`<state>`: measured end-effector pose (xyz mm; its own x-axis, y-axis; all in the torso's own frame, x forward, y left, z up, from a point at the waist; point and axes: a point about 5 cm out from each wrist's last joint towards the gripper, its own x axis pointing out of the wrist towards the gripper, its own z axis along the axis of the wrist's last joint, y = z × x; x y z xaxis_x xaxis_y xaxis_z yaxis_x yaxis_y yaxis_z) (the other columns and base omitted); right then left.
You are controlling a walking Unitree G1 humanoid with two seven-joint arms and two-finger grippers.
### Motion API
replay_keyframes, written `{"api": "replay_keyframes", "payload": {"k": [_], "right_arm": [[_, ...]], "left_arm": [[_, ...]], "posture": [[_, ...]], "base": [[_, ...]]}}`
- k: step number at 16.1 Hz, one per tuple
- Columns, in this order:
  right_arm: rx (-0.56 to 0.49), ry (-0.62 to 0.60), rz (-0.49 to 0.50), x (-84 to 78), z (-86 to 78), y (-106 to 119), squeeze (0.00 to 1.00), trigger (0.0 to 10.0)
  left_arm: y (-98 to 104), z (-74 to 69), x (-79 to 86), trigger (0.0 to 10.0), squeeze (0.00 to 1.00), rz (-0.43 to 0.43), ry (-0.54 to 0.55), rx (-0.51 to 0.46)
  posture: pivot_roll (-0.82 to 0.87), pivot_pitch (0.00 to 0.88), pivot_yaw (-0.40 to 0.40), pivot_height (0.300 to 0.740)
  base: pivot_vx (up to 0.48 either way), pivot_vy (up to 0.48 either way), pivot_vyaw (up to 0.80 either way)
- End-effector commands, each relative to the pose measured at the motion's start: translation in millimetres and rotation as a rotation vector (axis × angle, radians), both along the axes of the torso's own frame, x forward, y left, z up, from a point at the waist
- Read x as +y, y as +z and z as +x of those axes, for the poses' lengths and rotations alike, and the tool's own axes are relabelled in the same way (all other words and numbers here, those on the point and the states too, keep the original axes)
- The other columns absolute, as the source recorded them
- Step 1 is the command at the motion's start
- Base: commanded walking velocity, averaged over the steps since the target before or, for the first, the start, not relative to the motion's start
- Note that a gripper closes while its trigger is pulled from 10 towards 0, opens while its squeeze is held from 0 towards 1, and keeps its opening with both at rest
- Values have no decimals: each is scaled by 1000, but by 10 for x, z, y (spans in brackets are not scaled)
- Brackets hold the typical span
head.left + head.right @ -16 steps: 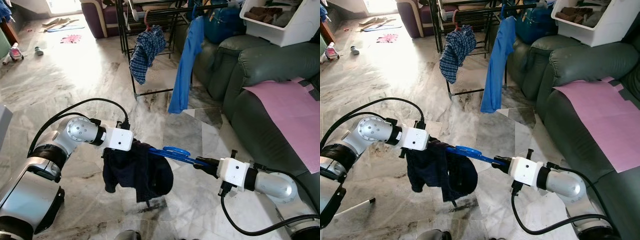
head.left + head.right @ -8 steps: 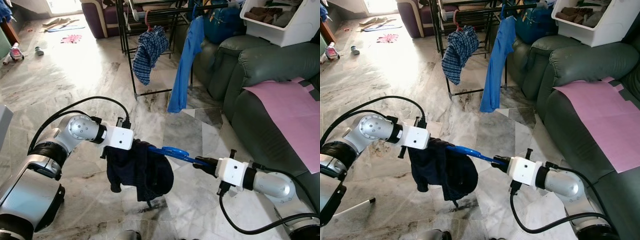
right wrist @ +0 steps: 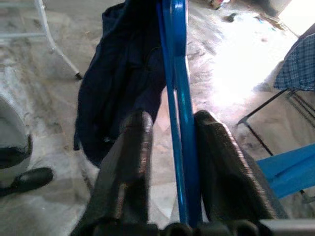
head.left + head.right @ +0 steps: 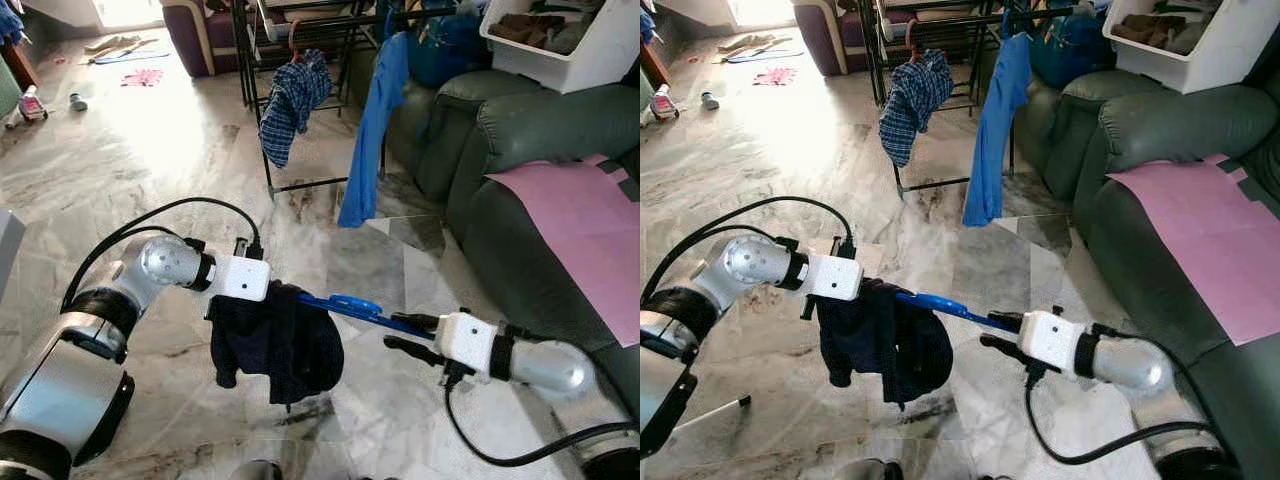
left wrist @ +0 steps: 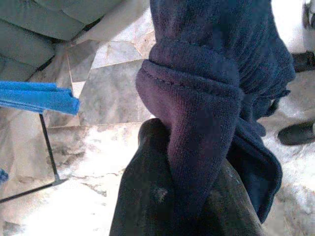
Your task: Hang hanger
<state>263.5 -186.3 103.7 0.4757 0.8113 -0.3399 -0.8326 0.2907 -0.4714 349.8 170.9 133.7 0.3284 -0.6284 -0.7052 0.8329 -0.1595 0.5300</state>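
A blue plastic hanger (image 4: 345, 305) carries a dark navy garment (image 4: 280, 340) low over the marble floor. My left gripper (image 4: 272, 292) is shut on the navy garment (image 5: 206, 73) at the hanger's left end, with cloth bunched between its fingers (image 5: 147, 187). My right gripper (image 4: 400, 332) is at the hanger's right end and stands open. In the right wrist view the hanger (image 3: 177, 98) runs between the two fingers (image 3: 125, 162), close to one and apart from the other. The black drying rack (image 4: 265, 110) stands ahead.
On the rack hang a plaid shirt (image 4: 295, 95) and a blue shirt (image 4: 370, 130). A dark green sofa (image 4: 500, 150) with a pink cloth (image 4: 580, 225) and a white bin (image 4: 560, 40) fills the right side. Small items lie on the floor at the far left.
My right gripper has opened; its fingers have spread off the hanger's end, which they clamped before. The left gripper still holds the garment in about the same place.
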Motion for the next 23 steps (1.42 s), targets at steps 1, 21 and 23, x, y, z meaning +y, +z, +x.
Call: {"api": "replay_keyframes", "payload": {"k": [1, 21, 23], "right_arm": [[4, 19, -9, -14, 13, 55, 1000, 10000], [129, -427, 606, 239, 345, 133, 1000, 10000], [140, -431, 604, 257, 393, 120, 1000, 10000]], "left_arm": [[-6, 1, 44, 0, 0, -41, 42, -3], [451, 113, -278, 0, 0, -591, 127, -111], [537, 73, -341, 0, 0, -553, 29, -147]], "posture": [[-4, 77, 19, 740], [21, 79, 6, 740], [35, 87, 0, 740]], "base": [[0, 0, 0], [0, 0, 0], [0, 0, 0]]}}
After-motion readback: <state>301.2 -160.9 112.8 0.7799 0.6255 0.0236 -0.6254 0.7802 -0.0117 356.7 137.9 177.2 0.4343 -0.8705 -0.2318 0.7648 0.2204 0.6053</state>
